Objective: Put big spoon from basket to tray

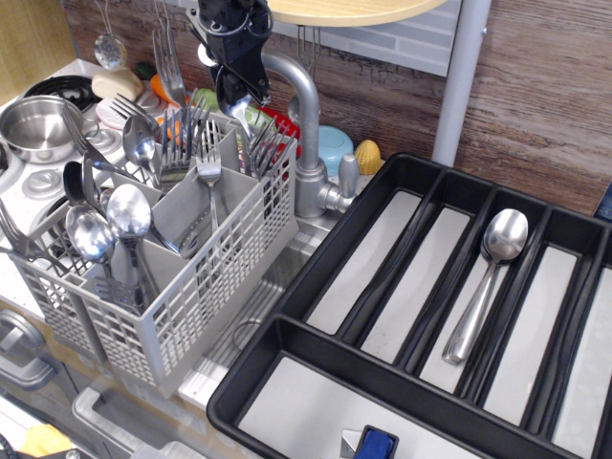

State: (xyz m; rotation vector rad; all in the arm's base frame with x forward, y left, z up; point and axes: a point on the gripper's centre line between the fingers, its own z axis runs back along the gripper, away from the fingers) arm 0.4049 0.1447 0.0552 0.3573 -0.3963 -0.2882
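At the far left edge a round steel pot [36,126] sits on the white stove top, just behind the basket [182,287]. The grey basket fills the left side of the counter, its front compartments holding several big spoons; one big spoon [128,218] stands bowl-up near the front-left corner, a second just beside it. Forks [187,143] stand tines-up in the rear compartments, crowding the space under the arm. Above the basket's back-right corner the dark gripper [239,96] reaches down from the top edge, tilted slightly, its tip just over the rear cutlery and close against the grey tap [304,134] that arches right beside it. A shiny piece shows at its tip, but I cannot tell whether the jaws grip it. The black tray [316,258] covers the right half; one spoon [486,282] already lies in a middle compartment.
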